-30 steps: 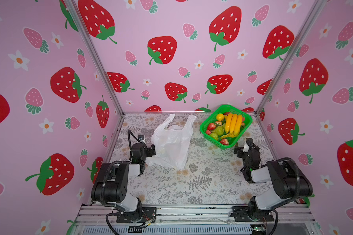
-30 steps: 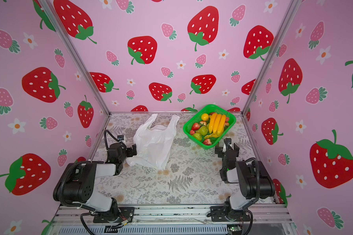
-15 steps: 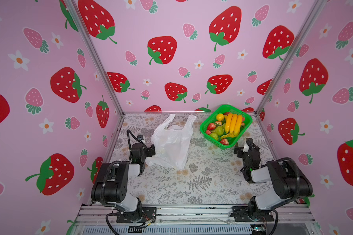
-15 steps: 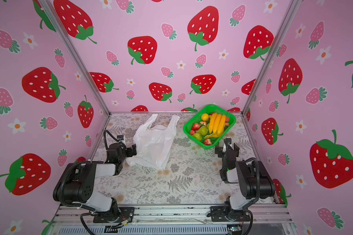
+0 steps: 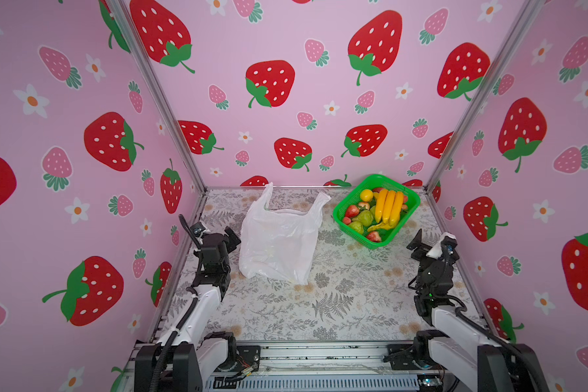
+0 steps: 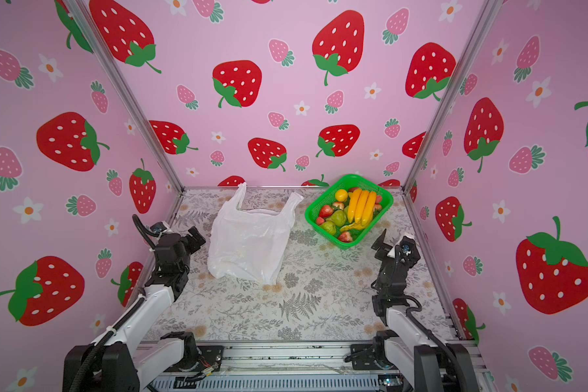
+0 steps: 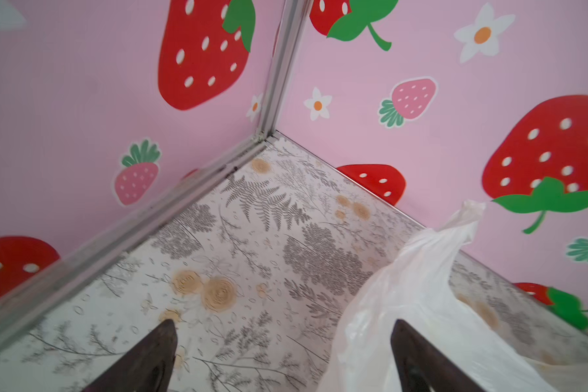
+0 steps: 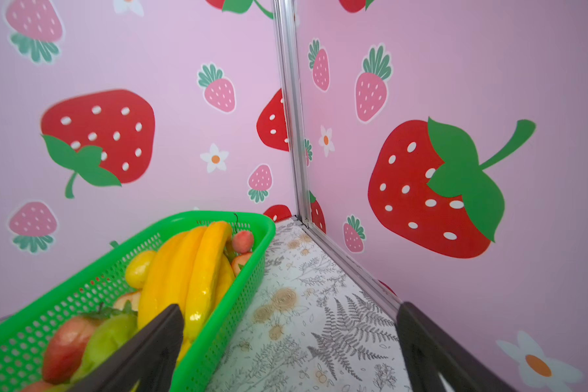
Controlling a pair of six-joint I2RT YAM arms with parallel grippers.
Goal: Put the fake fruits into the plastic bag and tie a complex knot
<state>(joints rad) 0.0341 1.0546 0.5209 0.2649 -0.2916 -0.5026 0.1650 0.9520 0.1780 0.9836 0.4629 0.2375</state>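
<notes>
You're at the start: both tools, left tool (image 5: 230, 236) and right tool (image 5: 428, 242), spread apart and empty, fake fruits (image 5: 375, 212) in green basket (image 5: 411, 207), plastic bag (image 5: 279, 241) flat on tabletop (image 5: 319, 305); next, open its mouth.

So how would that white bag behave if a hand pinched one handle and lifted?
The bag lies flat and crinkled on the table, so it is probably floppy and would sag and drape rather than hold its shape. It looks thin and empty, so likely very light. Its glossy film may slip, and its mouth would probably not stay open unaided.
</notes>
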